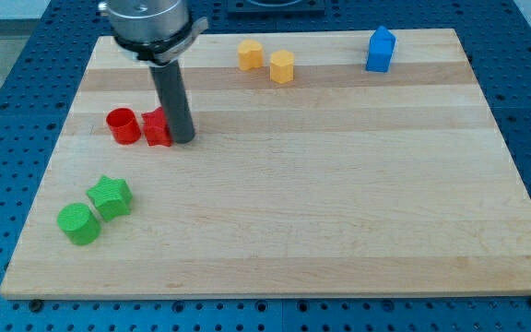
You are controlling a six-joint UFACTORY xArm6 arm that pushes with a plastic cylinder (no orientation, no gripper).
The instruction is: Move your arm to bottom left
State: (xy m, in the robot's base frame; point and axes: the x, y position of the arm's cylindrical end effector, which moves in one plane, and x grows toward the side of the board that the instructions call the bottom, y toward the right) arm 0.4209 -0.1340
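Observation:
My tip (183,139) rests on the wooden board (339,212) in the view's upper left. It stands right beside a red block (158,128), on that block's right, touching or nearly touching it. A red cylinder (122,125) sits just left of that red block. A green star-shaped block (111,196) and a green cylinder (78,223) lie at the view's lower left, well below my tip.
Two yellow-orange blocks (250,54) (282,66) sit near the top middle. A blue block (381,49) stands at the top right. The board lies on a blue perforated table (26,83).

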